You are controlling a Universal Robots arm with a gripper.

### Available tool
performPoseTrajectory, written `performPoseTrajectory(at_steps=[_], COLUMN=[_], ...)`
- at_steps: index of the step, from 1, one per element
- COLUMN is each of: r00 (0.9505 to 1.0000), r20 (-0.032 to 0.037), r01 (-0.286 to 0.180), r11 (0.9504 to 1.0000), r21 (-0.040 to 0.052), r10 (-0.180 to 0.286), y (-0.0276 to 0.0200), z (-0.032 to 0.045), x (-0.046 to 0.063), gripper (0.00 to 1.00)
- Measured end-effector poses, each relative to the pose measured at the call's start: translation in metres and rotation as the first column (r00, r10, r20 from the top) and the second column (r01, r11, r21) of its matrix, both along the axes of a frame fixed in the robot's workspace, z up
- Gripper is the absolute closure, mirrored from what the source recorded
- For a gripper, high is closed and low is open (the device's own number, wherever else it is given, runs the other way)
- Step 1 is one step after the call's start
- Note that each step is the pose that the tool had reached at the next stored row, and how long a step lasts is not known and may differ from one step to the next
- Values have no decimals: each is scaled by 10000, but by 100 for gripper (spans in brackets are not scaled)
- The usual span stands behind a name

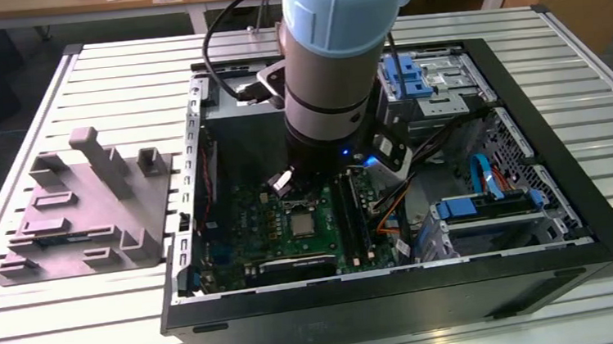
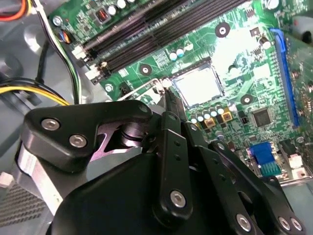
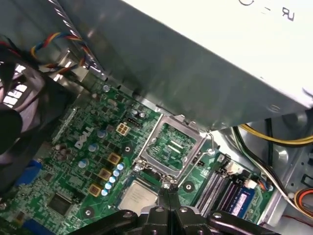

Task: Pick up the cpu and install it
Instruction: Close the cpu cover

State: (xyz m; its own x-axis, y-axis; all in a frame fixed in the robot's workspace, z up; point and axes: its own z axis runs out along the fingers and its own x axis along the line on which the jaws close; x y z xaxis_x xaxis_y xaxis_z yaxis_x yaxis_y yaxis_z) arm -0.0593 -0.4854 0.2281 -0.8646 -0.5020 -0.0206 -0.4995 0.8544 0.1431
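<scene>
the small silvery-grey square cpu (image 2: 198, 85) on the green motherboard (image 2: 234, 63) looks light, stiff, fragile, best taken by its edges; black fingers (image 3: 163, 200) beside it are clenched.

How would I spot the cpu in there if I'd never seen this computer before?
Find the big black computer case lying open on the slatted table, and look at the green motherboard inside it. Near the board's middle, close to the tip of the claw, sits the cpu. It is the one small, flat, silvery-grey square; the chips around it are dark.
</scene>
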Motion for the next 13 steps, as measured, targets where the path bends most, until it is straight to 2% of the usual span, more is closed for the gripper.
performPoseTrajectory(at_steps=[6, 13], r00=[10000, 10000], r20=[1, 0], r01=[0, -95], r11=[10000, 9998], r21=[54, 157], r10=[0, 95], y=[28, 52], z=[0, -4], x=[102, 136], gripper=[89, 89])
